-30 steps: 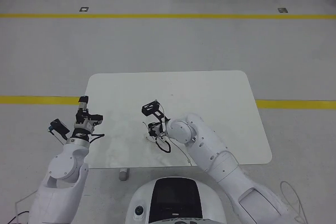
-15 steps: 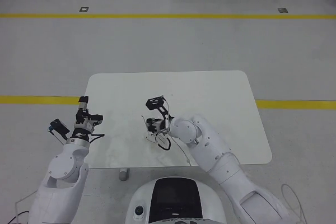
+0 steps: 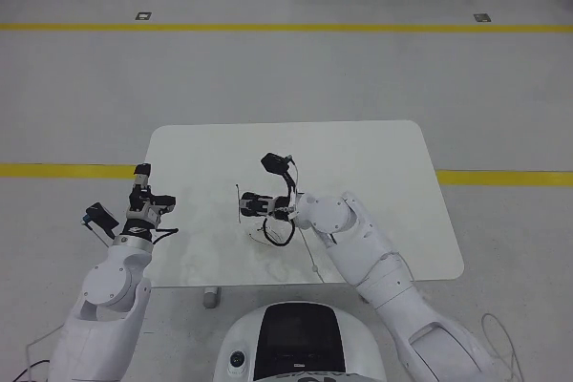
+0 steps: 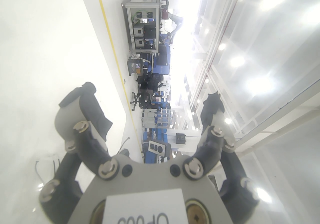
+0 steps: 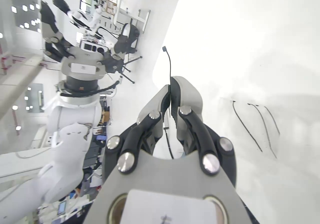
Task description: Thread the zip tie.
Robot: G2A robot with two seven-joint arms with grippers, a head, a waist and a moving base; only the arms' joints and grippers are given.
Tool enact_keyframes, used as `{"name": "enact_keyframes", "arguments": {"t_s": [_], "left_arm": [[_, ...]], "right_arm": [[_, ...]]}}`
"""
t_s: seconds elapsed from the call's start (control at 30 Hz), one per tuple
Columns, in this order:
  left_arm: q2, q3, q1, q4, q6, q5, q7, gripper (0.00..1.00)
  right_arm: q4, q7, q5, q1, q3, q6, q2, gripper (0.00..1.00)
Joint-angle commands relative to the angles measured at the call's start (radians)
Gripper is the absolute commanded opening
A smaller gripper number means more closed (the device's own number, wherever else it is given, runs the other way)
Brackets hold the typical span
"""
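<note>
The right end effector (image 5: 171, 90) pinches the tie (image 5: 169, 65), whose long axis juts beyond it, head roughly toward the counter's far side, the open, empty left end effector (image 4: 148, 96) well apart.

Right arm: elbow bent, forearm swung inward across the front of the torso, wrist over the near middle of the counter (image 3: 363, 153). Right gripper (image 5: 171, 86): fingers pressed together, pinching a thin black zip tie (image 5: 170, 62) whose head end sticks out past the tips.

Left arm: at the counter's left edge, forearm angled away from the torso. Left gripper (image 4: 150, 96): fingers spread wide, nothing between them. The two grippers are well apart.
</note>
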Motion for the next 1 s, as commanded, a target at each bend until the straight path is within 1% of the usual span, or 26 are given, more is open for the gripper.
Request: {"name": "enact_keyframes", "arguments": {"t_s": [0.0, 0.3, 0.4, 0.43, 0.53, 0.67, 0.8, 0.9, 0.97], "left_arm": [[0.0, 0.0, 0.0, 0.0, 0.0, 0.0, 0.0, 1.0], [0.0, 0.0, 0.0, 0.0, 0.0, 0.0, 0.0, 1.0], [0.0, 0.0, 0.0, 0.0, 0.0, 0.0, 0.0, 1.0], [0.0, 0.0, 0.0, 0.0, 0.0, 0.0, 0.0, 1.0], [0.0, 0.0, 0.0, 0.0, 0.0, 0.0, 0.0, 1.0], [0.0, 0.0, 0.0, 0.0, 0.0, 0.0, 0.0, 1.0], [0.0, 0.0, 0.0, 0.0, 0.0, 0.0, 0.0, 1.0], [0.0, 0.0, 0.0, 0.0, 0.0, 0.0, 0.0, 1.0], [0.0, 0.0, 0.0, 0.0, 0.0, 0.0, 0.0, 1.0]], "right_arm": [[0.009, 0.001, 0.03, 0.003, 0.003, -0.008, 0.0, 0.0], [0.007, -0.004, 0.032, 0.0, 0.003, -0.008, 0.0, 0.0], [-0.002, -0.026, 0.062, -0.012, 0.004, 0.006, 0.0, 0.0], [-0.006, -0.043, 0.1, -0.017, 0.013, 0.015, 0.0, 0.0], [-0.007, -0.055, 0.165, -0.021, 0.026, 0.03, 0.0, 0.0], [-0.004, -0.045, 0.245, -0.02, 0.037, 0.055, 0.0, 0.0], [0.001, -0.028, 0.328, -0.019, 0.047, 0.097, 0.0, 0.0], [0.003, -0.031, 0.36, -0.017, 0.051, 0.123, 0.002, 0.0], [0.005, -0.036, 0.37, -0.018, 0.051, 0.129, 0.003, 0.0]]}}
